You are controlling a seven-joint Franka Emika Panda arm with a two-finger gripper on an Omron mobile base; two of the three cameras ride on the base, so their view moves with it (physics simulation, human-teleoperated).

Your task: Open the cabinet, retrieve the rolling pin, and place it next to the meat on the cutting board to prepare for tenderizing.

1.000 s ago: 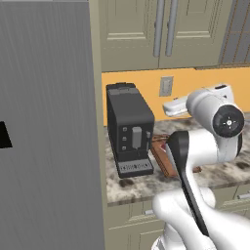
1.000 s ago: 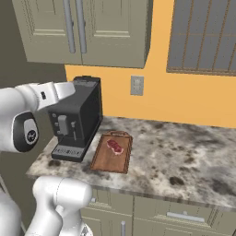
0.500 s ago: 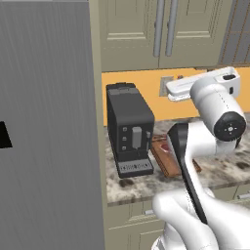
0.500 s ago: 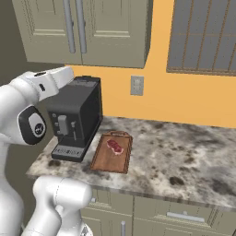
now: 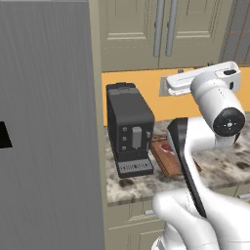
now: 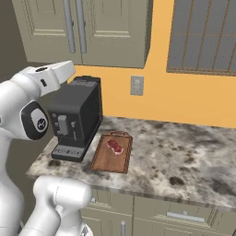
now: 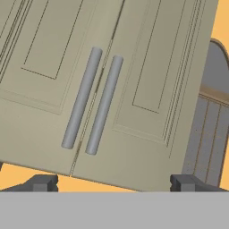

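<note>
Filling the left side of the left base view, a grey fridge (image 5: 46,122) runs off the frame at top, bottom and left. Above the counter hangs the cabinet (image 6: 87,30), both doors shut, its top cut off, and its two grey bar handles (image 7: 91,105) side by side at the seam; whatever sits inside is hidden, so the rolling pin cannot be located. The speckled counter (image 6: 184,156) carries a black coffee machine (image 6: 76,117). Just beside it lies the cutting board (image 6: 112,152), partly covered by the arm in the left base view. The meat (image 6: 115,146) rests on the board's far half. The gripper (image 7: 114,182) faces the cabinet doors, fingers spread wide, holding nothing.
</note>
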